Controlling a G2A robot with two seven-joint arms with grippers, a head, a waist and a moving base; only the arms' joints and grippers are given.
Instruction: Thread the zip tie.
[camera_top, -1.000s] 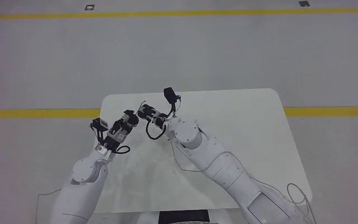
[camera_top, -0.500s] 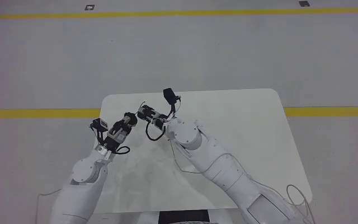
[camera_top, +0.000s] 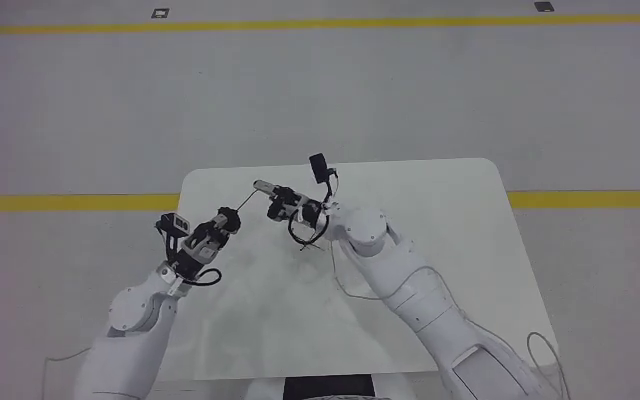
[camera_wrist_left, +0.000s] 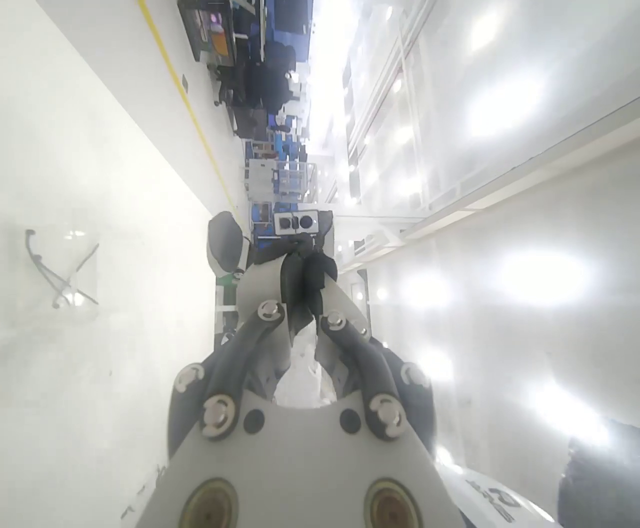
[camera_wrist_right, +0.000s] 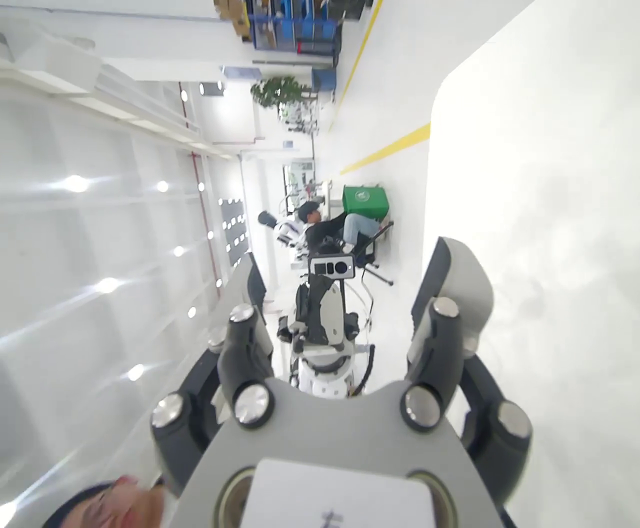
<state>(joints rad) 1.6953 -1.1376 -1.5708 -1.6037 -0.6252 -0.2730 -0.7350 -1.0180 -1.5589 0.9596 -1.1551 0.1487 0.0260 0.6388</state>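
Note:
In the top view my left gripper (camera_top: 231, 216) is over the table's left part, shut on a thin dark zip tie (camera_top: 247, 199). The tie slants up from it toward my right gripper (camera_top: 264, 189), a short gap away. In the left wrist view my left gripper (camera_wrist_left: 306, 280) has its dark fingertips pressed together, facing the right arm. In the right wrist view my right gripper (camera_wrist_right: 350, 287) stands open, its fingers (camera_wrist_right: 452, 280) wide apart and nothing between them, and the left arm's gripper shows beyond the gap. How the tie's far end meets the right gripper is too fine to tell.
The white table (camera_top: 440, 200) has rounded corners and bare room on its right half. A few thin dark ties (camera_wrist_left: 57, 277) lie on the surface, seen from the left wrist. A black cable (camera_top: 298, 238) loops beside the right wrist.
The two grippers were almost touching and have drawn apart. The right arm swung right and the left arm pulled back left, so the tie now spans the gap between them.

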